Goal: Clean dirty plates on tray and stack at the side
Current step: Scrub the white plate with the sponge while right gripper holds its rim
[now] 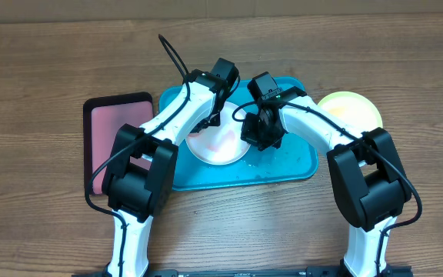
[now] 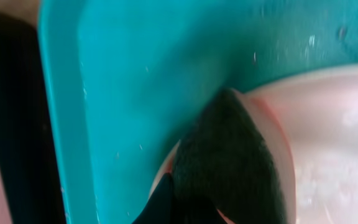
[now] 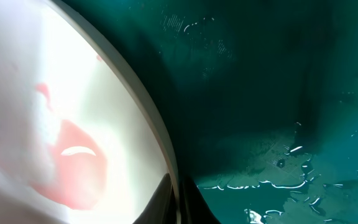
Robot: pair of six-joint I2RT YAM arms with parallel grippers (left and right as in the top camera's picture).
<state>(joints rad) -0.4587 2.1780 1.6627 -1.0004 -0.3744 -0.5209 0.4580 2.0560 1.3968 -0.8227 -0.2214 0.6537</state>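
- While it lies inside the tray (image 1: 291, 165), toward 8 o'clock of centre, the white plate (image 1: 220, 145) carries a red smear (image 3: 73, 168).
- Left gripper (image 1: 208, 121), at the plate's 11 o'clock, is just above its rim.
- Right gripper (image 1: 260, 140), fingers closed, meets the rim at 3 o'clock.
- Yellow plate (image 1: 352, 110) sits off the tray at 2 o'clock; pink tray (image 1: 106, 135) at 9 o'clock.

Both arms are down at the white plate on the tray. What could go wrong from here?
The left fingers are just above the white plate's rim; a shift could tip it. Water beads on the tray by the right fingers, so the plate may slide. The two sets of fingers work close together and could collide.
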